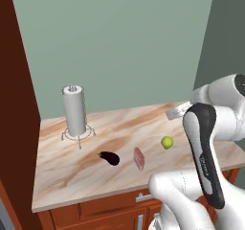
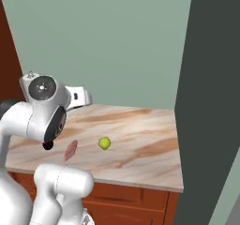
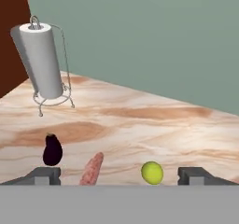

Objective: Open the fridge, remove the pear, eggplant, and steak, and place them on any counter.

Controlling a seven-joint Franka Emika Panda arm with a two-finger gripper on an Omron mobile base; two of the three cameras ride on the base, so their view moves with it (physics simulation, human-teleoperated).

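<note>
On the counter (image 3: 154, 120), eggplant (image 3: 52, 150), steak (image 3: 92, 169) and pear (image 3: 152, 172) lined up just ahead of the pincer (image 3: 119, 175), spread wide, empty.

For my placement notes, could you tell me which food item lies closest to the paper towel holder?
The eggplant, dark purple; the steak and pear lie farther away.

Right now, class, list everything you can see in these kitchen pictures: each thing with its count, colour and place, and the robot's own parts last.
counter: one, beige marble with brown veining, over reddish-brown cabinets.
paper towel roll: one, white, upright in a wire holder, back left of the counter.
eggplant: one, dark purple, left of the steak.
steak: one, pinkish-red, between eggplant and pear.
pear: one, yellow-green, right of the steak.
fridge: one, dark grey, right of the counter.
gripper: one, dark fingertips, open, empty, above the counter's front.
</note>
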